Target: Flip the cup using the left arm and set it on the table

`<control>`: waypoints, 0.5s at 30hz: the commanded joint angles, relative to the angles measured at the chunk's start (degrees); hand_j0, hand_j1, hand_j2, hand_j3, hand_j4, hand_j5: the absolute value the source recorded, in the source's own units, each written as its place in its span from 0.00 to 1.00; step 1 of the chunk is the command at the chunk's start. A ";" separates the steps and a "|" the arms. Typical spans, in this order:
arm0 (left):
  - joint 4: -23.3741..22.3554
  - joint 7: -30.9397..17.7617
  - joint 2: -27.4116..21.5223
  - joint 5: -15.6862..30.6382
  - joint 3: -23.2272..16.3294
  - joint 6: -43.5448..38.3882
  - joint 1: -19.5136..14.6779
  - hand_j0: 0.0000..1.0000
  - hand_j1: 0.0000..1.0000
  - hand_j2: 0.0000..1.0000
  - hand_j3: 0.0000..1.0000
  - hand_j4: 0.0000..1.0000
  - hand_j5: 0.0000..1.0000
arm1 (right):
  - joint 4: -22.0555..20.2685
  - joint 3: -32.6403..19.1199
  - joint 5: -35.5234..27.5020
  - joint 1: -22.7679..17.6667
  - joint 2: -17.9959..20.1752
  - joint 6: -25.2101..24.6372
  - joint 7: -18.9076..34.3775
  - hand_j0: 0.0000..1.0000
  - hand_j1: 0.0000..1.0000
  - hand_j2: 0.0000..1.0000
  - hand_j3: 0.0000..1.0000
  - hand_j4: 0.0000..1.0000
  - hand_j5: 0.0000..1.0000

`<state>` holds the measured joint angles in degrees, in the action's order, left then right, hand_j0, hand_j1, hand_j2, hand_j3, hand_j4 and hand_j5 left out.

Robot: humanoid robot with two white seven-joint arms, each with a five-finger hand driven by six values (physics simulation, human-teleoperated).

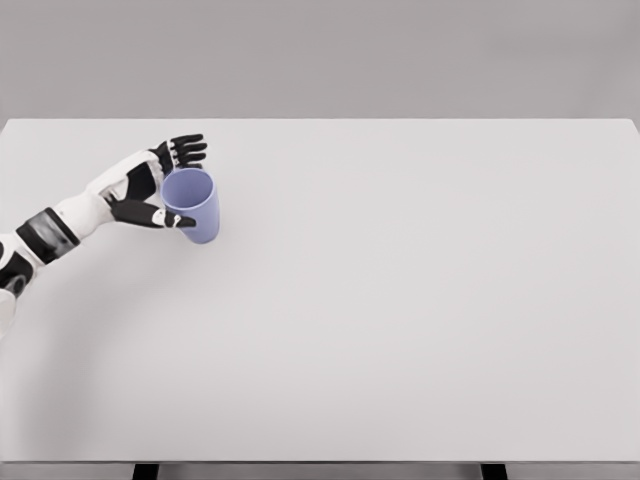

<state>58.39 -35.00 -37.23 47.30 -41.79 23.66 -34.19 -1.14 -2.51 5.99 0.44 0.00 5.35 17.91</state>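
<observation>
A lavender-blue plastic cup stands mouth-up on the wide, flat white table, toward its left side and nearer the far edge. The white-and-black left hand sits just beside the cup on its left, its thumb against the cup's near wall and its fingers spread loosely past the rim, not closed around it.
</observation>
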 commanded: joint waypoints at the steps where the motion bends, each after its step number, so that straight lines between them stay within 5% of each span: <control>1: 1.81 0.00 -1.09 0.42 0.57 0.07 0.00 1.00 1.00 1.00 1.00 1.00 1.00 | 0.00 -0.03 -0.01 0.00 0.00 0.01 0.02 1.00 1.00 1.00 1.00 1.00 1.00; 10: 9.55 0.00 -5.40 0.60 2.24 0.43 0.18 1.00 1.00 1.00 1.00 1.00 1.00 | 0.00 -0.03 -0.01 0.00 0.00 0.01 0.02 1.00 1.00 1.00 1.00 1.00 1.00; 15: 12.45 0.00 -13.48 0.42 2.33 6.23 0.44 1.00 1.00 1.00 1.00 1.00 1.00 | 0.00 0.05 -0.01 0.00 0.00 0.01 0.02 1.00 1.00 1.00 1.00 1.00 1.00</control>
<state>69.78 -35.00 -47.79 47.37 -39.58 28.22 -33.66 -1.14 -2.51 5.99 0.44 0.00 5.35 17.91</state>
